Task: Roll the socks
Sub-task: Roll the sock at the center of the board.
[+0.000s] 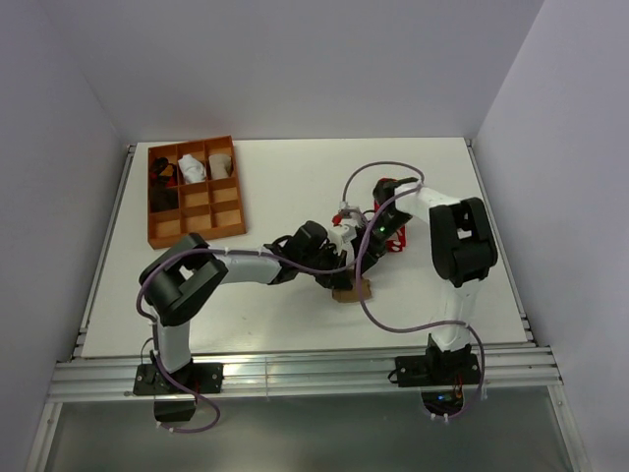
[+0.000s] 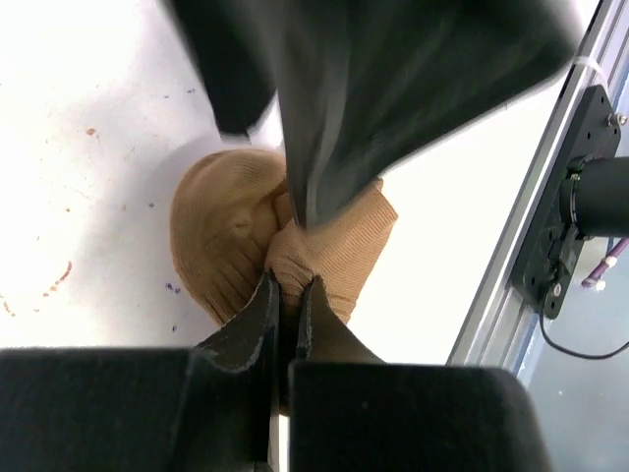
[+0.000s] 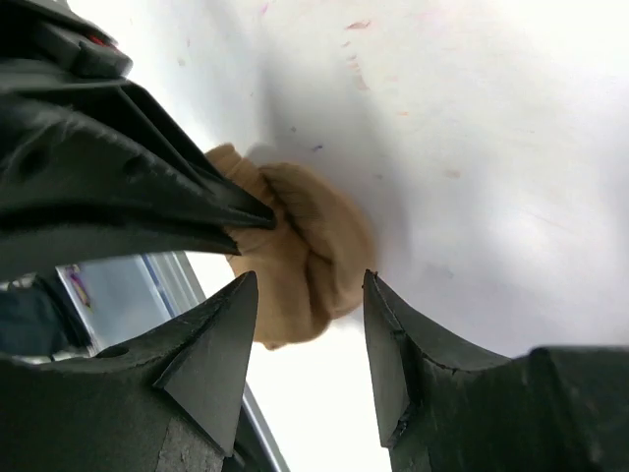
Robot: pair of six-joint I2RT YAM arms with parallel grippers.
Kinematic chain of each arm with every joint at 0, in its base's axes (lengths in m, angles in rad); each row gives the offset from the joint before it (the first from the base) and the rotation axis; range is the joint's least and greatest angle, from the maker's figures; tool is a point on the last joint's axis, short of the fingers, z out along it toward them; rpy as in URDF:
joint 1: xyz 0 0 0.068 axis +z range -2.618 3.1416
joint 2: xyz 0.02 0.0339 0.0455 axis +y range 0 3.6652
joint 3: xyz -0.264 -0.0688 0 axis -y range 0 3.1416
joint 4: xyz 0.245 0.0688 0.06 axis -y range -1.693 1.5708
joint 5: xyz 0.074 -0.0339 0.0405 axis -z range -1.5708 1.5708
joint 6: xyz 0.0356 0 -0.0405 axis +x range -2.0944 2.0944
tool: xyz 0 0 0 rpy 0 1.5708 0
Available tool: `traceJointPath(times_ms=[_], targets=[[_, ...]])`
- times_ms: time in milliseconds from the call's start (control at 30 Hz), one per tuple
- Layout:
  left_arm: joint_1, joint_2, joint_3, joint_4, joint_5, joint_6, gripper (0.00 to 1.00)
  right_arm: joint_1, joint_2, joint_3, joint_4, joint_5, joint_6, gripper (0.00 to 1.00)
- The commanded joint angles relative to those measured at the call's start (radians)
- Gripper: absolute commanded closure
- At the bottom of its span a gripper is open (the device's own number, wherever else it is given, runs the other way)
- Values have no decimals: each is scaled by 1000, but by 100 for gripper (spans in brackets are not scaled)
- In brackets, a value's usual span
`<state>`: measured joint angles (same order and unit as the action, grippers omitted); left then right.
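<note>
The tan sock (image 2: 231, 236) lies bunched into a roundish wad on the white table (image 1: 295, 187), near its front middle (image 1: 352, 291). My left gripper (image 2: 290, 283) is shut on a fold of the sock's ribbed cuff end. My right gripper (image 3: 307, 280) hovers just above the wad with its jaws open and nothing between them; the sock (image 3: 314, 246) shows past its fingertips. The left gripper's dark fingers (image 3: 187, 211) pinch the sock at its left side. A red sock (image 1: 397, 242) lies behind the right arm.
An orange compartment tray (image 1: 226, 223) stands at the back left, holding small white and black bundles (image 1: 191, 169). The table's front rail (image 2: 511, 256) runs close to the tan sock. Both arms and their cables crowd the table's middle.
</note>
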<state>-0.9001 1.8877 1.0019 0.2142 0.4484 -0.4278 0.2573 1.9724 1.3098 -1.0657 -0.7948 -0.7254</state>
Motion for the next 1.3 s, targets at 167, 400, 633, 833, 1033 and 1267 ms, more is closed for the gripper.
traceJointPath(times_ms=[167,400,633,833,1033,1267], targets=[[-2,116,20,-211,-82,-25,100,-203,-157,-27,38,-145,-58,45],[41,168,122,-344,-12,-87,100,-302,-398,-223,248,-55,-51,45],[101,260,257,-564,87,-187,100,-296,-673,-454,414,5,-135,39],[130,321,343,-728,85,-177,100,-187,-884,-656,524,90,-249,36],[168,384,441,-837,87,-129,100,51,-1101,-834,693,229,-232,22],[178,433,503,-892,111,-89,100,258,-1018,-859,791,373,-216,23]])
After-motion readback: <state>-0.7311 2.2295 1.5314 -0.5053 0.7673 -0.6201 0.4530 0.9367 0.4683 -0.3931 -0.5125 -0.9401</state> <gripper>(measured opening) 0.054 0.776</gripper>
